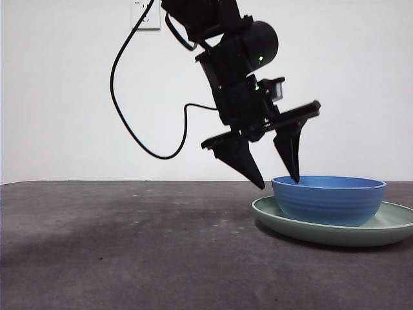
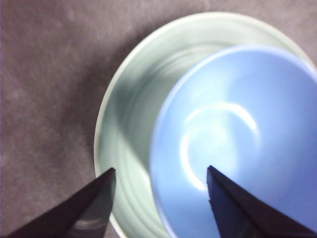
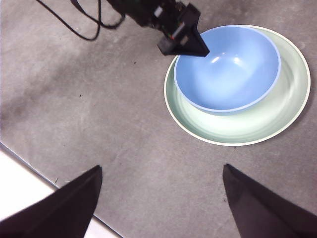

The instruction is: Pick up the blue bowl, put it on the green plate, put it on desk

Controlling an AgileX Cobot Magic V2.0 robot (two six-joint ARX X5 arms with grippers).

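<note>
Blue bowl (image 1: 328,199) seated in green plate (image 1: 395,225) on desk (image 1: 129,252). Left gripper (image 1: 279,180) spread wide, straddling the bowl's rim: one jaw inside, one outside above the plate. Right gripper (image 3: 161,198) released, holding nothing, well apart from both.

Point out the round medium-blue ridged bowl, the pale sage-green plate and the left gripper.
blue bowl (image 1: 329,203), front view, ridged outer wall.
green plate (image 1: 393,223), front view, bare inner rim.
left gripper (image 1: 279,182), front view, between its open fingertips.
</note>
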